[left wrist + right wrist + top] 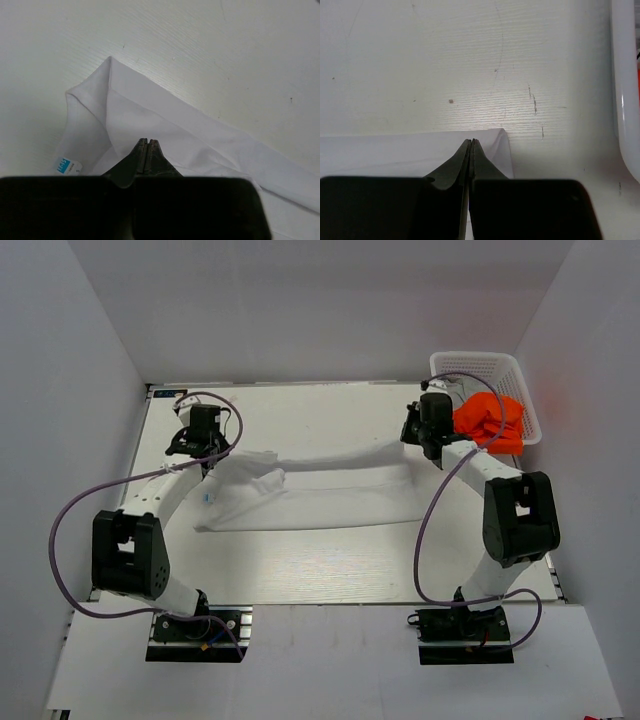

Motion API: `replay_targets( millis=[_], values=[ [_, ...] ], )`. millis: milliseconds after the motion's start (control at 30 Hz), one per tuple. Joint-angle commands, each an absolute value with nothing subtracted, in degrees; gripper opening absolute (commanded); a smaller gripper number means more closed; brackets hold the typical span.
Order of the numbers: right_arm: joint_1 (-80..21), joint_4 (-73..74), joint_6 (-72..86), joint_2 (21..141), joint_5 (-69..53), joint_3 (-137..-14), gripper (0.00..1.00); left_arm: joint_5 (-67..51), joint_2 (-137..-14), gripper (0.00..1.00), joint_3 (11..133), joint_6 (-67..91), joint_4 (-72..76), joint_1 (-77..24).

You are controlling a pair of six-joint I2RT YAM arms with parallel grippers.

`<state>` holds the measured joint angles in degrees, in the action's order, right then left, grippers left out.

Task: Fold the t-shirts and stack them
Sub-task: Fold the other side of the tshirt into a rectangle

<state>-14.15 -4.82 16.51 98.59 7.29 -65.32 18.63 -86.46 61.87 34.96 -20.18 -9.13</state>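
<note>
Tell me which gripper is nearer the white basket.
Right. The right gripper, shut on a corner of the white t-shirt, sits just left of the basket. The left gripper grips the shirt's other end, far across the table.

robot lab, white walled enclosure (320, 310)

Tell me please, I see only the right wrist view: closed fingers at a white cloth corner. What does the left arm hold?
Observer: The left gripper is shut on the same white t-shirt, near a blue label.
Operator: Does the cloth hang between the arms?
Observer: Its far edge stretches from the left gripper to the right gripper; the rest lies on the table.
Operator: What is in the basket?
Observer: A crumpled orange t-shirt.
</note>
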Motion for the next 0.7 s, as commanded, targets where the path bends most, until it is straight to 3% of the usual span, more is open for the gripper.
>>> replay_targets(
  millis=[0,533,600,633,667],
  values=[
    [-13.9,-4.3,15.6,94.8,8.3,-66.2,0.00,20.4,-81.5,0.00,61.1,34.6,-20.0,-9.0],
    [-13.6,-1.2,21.6,95.1,7.5,-54.8,0.00,13.0,-76.3,0.00,40.2,40.6,-20.9,-9.0],
    [-13.6,-0.1,22.2,95.3,7.6,-54.3,0.13,12.5,-75.8,0.19,41.1,42.0,-25.8,-9.0],
    [-13.6,-0.3,22.6,95.0,7.9,-54.3,0.18,12.5,-75.8,0.46,41.8,42.6,-27.5,-9.0],
    [-13.5,2.5,22.7,94.9,7.8,-54.6,0.38,12.5,-75.8,0.55,43.8,42.6,-29.0,-9.0]
  ],
)
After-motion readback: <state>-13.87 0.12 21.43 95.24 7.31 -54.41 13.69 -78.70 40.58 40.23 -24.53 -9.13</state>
